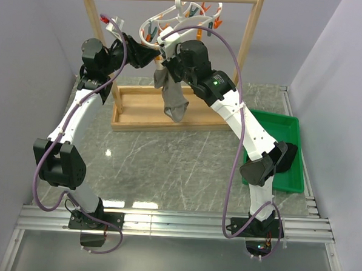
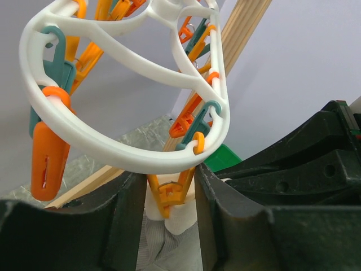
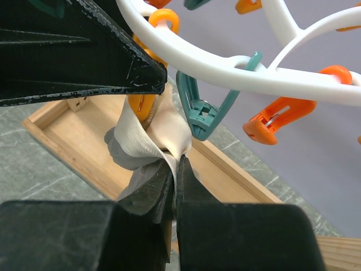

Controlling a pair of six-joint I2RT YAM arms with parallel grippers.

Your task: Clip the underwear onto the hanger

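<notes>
The white hanger [image 1: 175, 17] hangs from the wooden rack's top bar, with orange and teal pins dangling. The taupe underwear [image 1: 172, 98] hangs below it. My right gripper [image 3: 176, 164] is shut on the beige waistband [image 3: 163, 132] and holds it up against an orange clothespin [image 3: 141, 104]. My left gripper [image 2: 169, 186] has its fingers pressed on both handles of that orange clothespin [image 2: 169, 195], just under the hanger's ring [image 2: 113, 152]. The pin's tip sits on the waistband [image 2: 183, 223]. In the top view both grippers meet under the hanger, left [image 1: 150, 55] and right [image 1: 166, 65].
The wooden frame rack [image 1: 246, 48] stands on a wooden tray base [image 1: 145, 118] at the back. A green bin [image 1: 277, 146] with a dark cloth [image 1: 289, 154] is at the right. A teal pin [image 3: 200, 116] and another orange pin [image 3: 276, 118] hang close by.
</notes>
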